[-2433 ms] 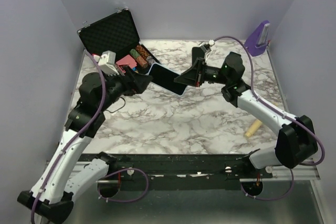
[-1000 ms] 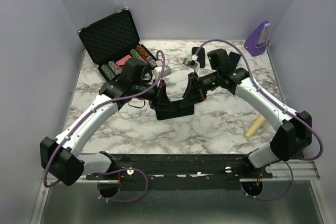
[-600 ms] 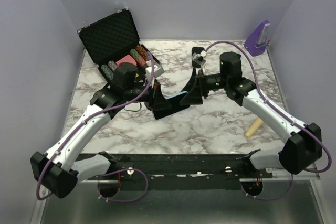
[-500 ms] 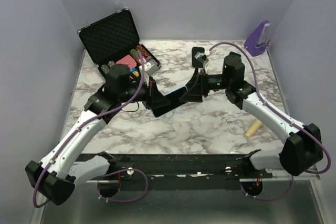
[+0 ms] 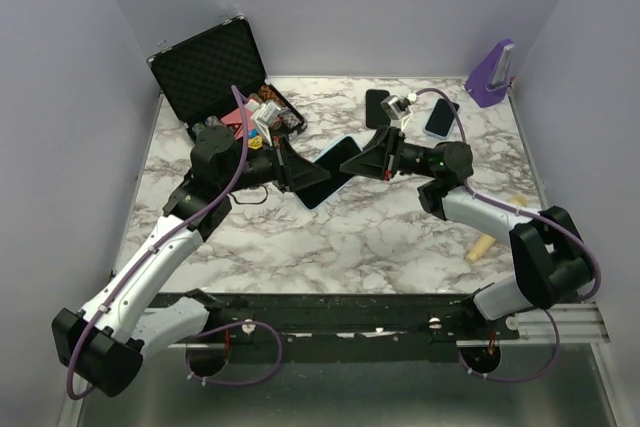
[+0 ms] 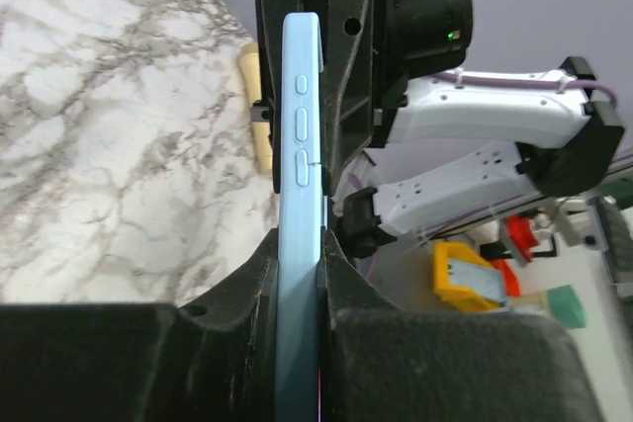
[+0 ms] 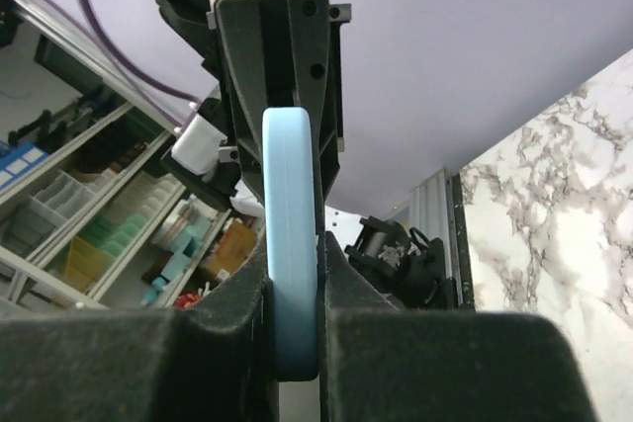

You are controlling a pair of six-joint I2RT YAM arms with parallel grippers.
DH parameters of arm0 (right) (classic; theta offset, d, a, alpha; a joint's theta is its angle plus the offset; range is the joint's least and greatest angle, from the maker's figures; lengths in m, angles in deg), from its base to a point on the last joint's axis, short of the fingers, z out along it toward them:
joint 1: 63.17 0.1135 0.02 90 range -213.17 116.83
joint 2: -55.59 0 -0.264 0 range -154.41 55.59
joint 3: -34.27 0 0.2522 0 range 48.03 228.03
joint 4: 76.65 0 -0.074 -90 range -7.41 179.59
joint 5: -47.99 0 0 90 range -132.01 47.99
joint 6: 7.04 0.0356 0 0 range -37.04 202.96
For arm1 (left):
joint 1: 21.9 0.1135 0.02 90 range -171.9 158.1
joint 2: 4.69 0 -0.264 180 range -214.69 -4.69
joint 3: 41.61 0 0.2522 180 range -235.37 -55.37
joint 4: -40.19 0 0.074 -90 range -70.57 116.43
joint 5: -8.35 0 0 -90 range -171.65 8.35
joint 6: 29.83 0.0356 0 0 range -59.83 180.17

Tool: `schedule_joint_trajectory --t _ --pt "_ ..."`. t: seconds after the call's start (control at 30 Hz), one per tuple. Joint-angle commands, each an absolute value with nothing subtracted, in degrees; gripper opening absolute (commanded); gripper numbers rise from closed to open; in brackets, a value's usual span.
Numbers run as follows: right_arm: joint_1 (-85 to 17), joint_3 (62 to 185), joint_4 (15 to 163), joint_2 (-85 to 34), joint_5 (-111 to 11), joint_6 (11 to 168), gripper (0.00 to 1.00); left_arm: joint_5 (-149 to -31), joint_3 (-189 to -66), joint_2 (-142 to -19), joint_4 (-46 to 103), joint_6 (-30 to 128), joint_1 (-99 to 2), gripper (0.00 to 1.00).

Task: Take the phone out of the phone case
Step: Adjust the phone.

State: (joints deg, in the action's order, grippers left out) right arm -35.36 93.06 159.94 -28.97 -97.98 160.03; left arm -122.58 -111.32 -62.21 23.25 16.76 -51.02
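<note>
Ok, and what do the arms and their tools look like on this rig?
The left arm and right arm have white shells with black joints; a purple cable loops along each. The left tool and right tool are black, with flat-faced fingers. A green light glows on the right arm.

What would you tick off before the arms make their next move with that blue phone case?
1. Left gripper clamped on phone case: ok.
2. Right gripper clamped on its other end: ok.
3. Case held off the table: ok.
4. Phone coming free of the case: cannot tell; the wrist views show only the case edge.
5. Dark spare phone and blue spare phone lying clear of both grippers: ok.
</note>
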Motion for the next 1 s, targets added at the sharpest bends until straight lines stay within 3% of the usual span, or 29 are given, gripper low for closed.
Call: schedule_joint_trajectory --t 0.0,0.07,0.2,0.23,0.3,0.4,0.5,0.63,0.8,0.97 --pt "-34.87 92.41 178.54 -31.07 -94.75 166.37 0.01 -123.05 -110.48 -61.29 33.29 10.6 -51.08 0.0" --pt "-34.96 93.11 174.69 -30.2 -95.79 163.57 0.01 -123.84 -111.62 -61.9 30.67 12.18 -50.99 0.0" --pt "-34.96 96.27 158.45 -26.77 -100.97 151.54 0.01 -123.06 -116.71 -62.09 17.23 21.84 -50.47 0.61" --pt "-34.96 97.5 154.84 -26.16 -103.16 148.73 0.01 -122.7 -117.42 -61.65 15.2 23.59 -50.03 0.7" --pt "-34.87 99.43 148.43 -25.1 -106.42 144.06 0.01 -122.96 -119.35 -61.29 11.95 25.71 -49.06 0.77" --pt "-34.87 102.68 137.18 -23.78 -108.71 136.77 0.01 -124.37 -122.25 -62.52 7.73 28.53 -47.91 0.76" --pt "-34.87 104.1 136.17 -24.22 -111.88 136.3 0.01 -126.55 -124.1 -65.5 6.13 29.59 -47.91 0.7" --pt "-34.78 106.55 130.74 -25.01 -113.29 133.68 0.01 -130.16 -125.25 -69.19 7.7 28.98 -48.18 0.55" --pt "-34.26 108.23 128.01 -25.8 -114.43 132.27 0.01 -134.12 -125.25 -71.05 11.23 28.01 -49.32 0.51" --pt "-32.85 110.25 123.8 -27.38 -115.84 129.72 0.01 -134.56 -126.65 -73.51 10.09 27.83 -49.93 0.32"
